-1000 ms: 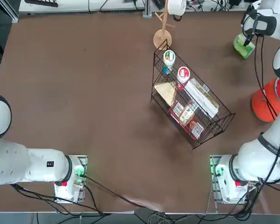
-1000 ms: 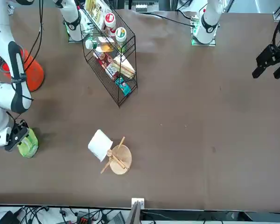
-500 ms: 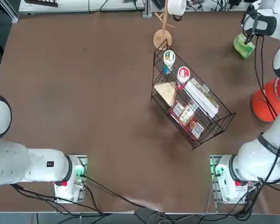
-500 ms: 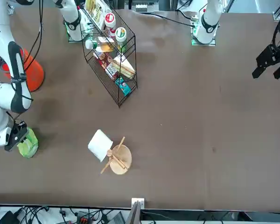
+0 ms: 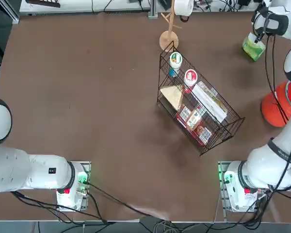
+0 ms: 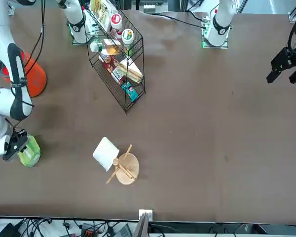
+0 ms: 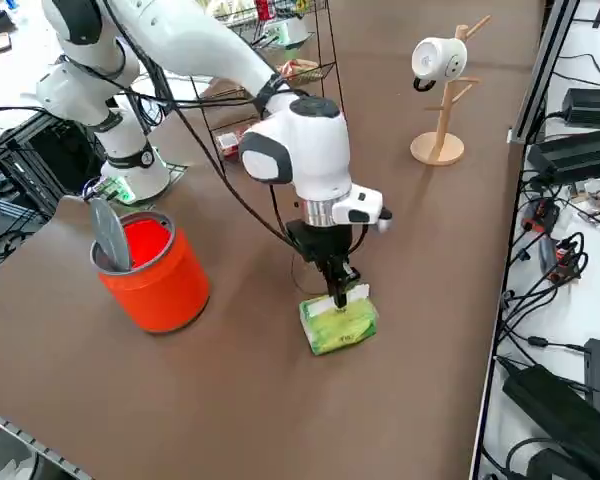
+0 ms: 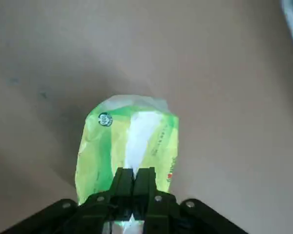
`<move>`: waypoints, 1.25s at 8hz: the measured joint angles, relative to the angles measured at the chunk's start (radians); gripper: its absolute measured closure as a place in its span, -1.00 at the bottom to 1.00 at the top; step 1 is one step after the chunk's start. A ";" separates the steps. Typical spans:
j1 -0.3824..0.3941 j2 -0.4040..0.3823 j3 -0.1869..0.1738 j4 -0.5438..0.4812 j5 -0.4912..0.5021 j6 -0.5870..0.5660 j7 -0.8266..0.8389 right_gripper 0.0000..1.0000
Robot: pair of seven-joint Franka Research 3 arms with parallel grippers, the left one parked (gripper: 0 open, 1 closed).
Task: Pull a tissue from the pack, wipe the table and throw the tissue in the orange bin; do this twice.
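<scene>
The right gripper (image 7: 340,300) was closed, its fingers together at the green pack (image 7: 340,326), which lay just beneath them on the worktop (image 7: 280,420). Whether a fold of tissue was caught between the tips could not be told; a white strip (image 8: 140,139) showed on the wrapper right beside them. The step in hand looked to be pinching a tissue. The next move called for a slow lift, watching that the light pack did not rise too. The orange bin (image 7: 162,292) stood apart from the gripper, nearer the robot's bases.
</scene>
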 joint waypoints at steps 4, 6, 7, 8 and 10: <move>0.012 -0.100 0.013 0.127 0.048 -0.289 0.068 0.97; 0.045 -0.167 0.017 0.137 0.052 -0.419 0.205 0.97; 0.082 -0.201 0.019 0.138 0.055 -0.512 0.310 0.97; 0.122 -0.234 0.021 0.138 0.066 -0.603 0.424 0.97; 0.181 -0.293 0.022 0.138 0.127 -0.750 0.632 0.97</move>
